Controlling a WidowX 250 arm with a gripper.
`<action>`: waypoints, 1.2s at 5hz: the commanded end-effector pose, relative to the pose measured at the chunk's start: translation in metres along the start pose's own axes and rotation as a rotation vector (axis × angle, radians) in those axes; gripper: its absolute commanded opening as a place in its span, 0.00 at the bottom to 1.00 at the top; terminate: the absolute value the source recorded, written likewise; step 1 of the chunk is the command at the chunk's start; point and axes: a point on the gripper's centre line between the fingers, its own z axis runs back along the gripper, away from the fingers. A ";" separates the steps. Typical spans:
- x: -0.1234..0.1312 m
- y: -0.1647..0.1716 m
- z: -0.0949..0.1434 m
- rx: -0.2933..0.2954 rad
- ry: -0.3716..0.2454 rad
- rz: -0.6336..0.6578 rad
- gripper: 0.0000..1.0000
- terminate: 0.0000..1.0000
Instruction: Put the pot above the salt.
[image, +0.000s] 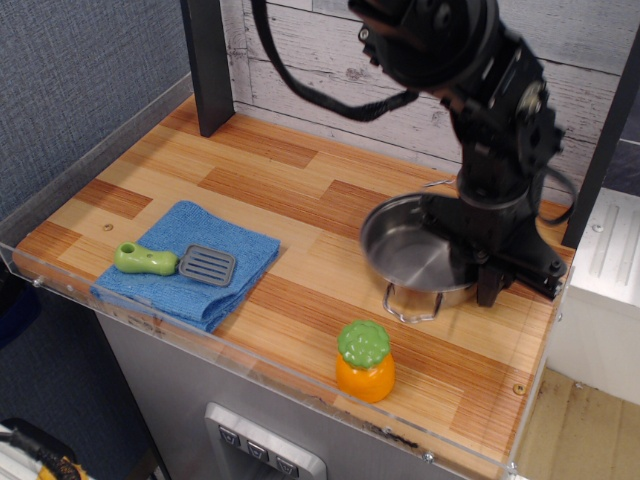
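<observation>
The shiny steel pot with wire loop handles sits low over the wooden table at the right, just behind the salt. The salt, a squat orange shaker with a bumpy green cap, stands near the front edge. My black gripper reaches down onto the pot's right rim and looks shut on it; the fingertips are partly hidden behind the pot wall and the arm.
A blue cloth lies at the front left with a green-handled grey slotted spatula on it. A dark post stands at the back left. A clear plastic lip runs along the front edge.
</observation>
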 end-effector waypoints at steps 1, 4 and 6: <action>-0.001 0.003 0.012 0.017 -0.031 -0.006 1.00 0.00; 0.011 0.000 0.025 -0.020 -0.043 0.001 1.00 0.00; 0.026 0.008 0.081 -0.038 -0.117 0.005 1.00 0.00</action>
